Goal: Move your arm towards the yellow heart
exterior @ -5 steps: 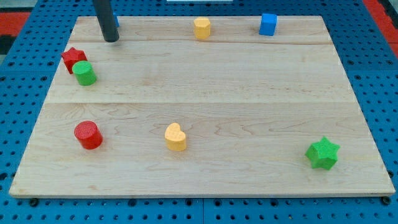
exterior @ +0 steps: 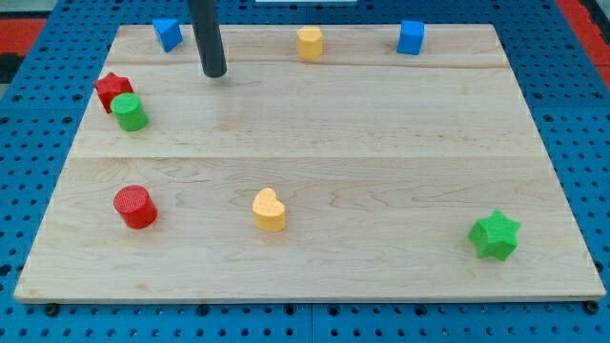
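The yellow heart (exterior: 269,210) lies on the wooden board (exterior: 381,143) in the lower middle. My tip (exterior: 215,72) is at the upper left of the board, well above the heart and a little to its left. It touches no block. The blue block (exterior: 168,33) sits just up and left of my tip.
A yellow cylinder-like block (exterior: 309,43) and a blue cube (exterior: 411,37) sit along the top edge. A red star (exterior: 111,90) touches a green cylinder (exterior: 129,112) at the left. A red cylinder (exterior: 134,207) is at lower left, a green star (exterior: 495,234) at lower right.
My tip has moved to the right and slightly down, uncovering the blue block at the top left. No block has moved.
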